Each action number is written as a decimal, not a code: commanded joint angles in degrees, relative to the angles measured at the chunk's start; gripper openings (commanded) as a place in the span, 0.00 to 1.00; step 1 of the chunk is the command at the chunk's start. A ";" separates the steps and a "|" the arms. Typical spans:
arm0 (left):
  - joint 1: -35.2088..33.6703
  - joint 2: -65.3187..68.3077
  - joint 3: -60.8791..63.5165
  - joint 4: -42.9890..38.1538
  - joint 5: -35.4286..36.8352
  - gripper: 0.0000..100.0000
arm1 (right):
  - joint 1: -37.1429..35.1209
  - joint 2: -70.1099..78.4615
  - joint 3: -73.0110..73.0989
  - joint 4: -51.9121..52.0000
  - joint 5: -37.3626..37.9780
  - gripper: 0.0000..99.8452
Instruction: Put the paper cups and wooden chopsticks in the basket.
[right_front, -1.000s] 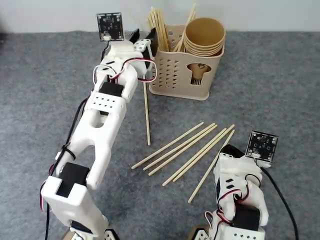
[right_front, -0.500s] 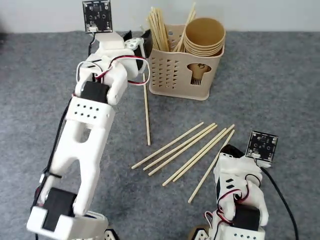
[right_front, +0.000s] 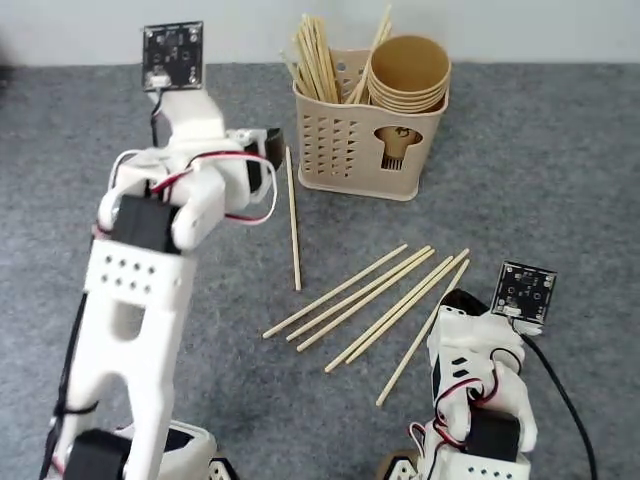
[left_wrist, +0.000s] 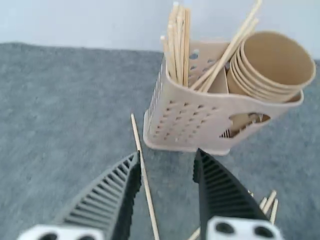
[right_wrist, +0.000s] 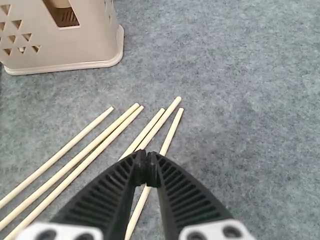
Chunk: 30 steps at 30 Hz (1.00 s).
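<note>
Grey carpet (right_front: 560, 150), pale wall (right_front: 100, 30) behind.

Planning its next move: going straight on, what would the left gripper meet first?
Likely the lone pale wooden chopstick on the grey carpet, just before the beige perforated plastic basket; depth is unclear.

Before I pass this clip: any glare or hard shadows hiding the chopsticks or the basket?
High view: even light and no glare; the loose chopsticks stand out against the grey mat. Left wrist view: the basket is evenly lit. Right wrist view: no hard shadows across the chopsticks.
</note>
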 joint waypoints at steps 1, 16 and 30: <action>-0.35 -5.89 -3.38 7.21 -0.09 0.17 | -0.57 -0.48 -2.11 -0.84 0.18 0.01; -0.26 -28.31 20.35 3.43 -0.18 0.01 | -7.25 12.18 -19.08 2.42 2.02 0.01; -0.18 -48.18 54.02 -8.26 -2.64 0.02 | -7.52 56.84 -35.87 -1.45 -11.87 0.07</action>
